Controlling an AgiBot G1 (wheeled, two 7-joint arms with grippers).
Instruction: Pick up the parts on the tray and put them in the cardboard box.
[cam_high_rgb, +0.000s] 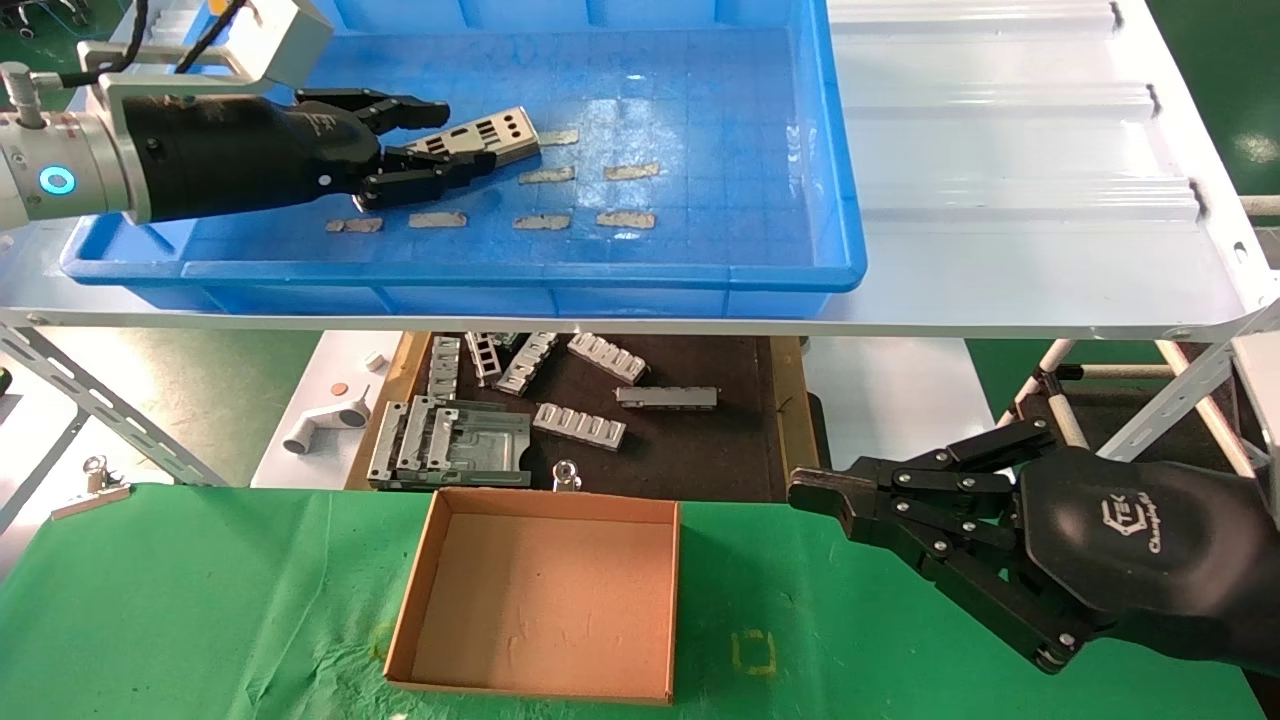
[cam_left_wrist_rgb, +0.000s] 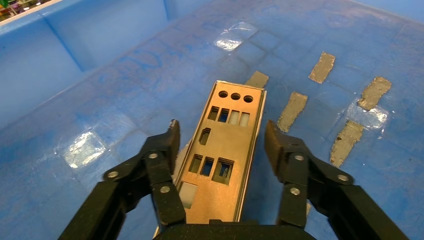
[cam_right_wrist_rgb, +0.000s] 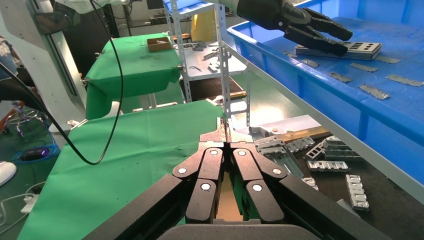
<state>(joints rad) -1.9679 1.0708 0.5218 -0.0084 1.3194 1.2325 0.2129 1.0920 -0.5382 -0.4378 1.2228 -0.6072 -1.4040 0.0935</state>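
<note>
While the black left hand (cam_high_rgb: 455, 140) straddles it with fingers spread, the thin silver punched-metal plate (cam_high_rgb: 478, 138) lies in the bright-blue grid-floored plastic tray (cam_high_rgb: 700, 270); left wrist: rectangular and round cutouts; right wrist: right hand (cam_right_wrist_rgb: 227, 131) pinched closed, empty.

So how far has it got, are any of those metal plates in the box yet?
None yet: the cardboard box looks empty. In hand: the left gripper is open astride the parts stacked in the tray, not yet gripping. Left to do: grasp, lift and carry them to the box. The right gripper waits shut beside the box.
</note>
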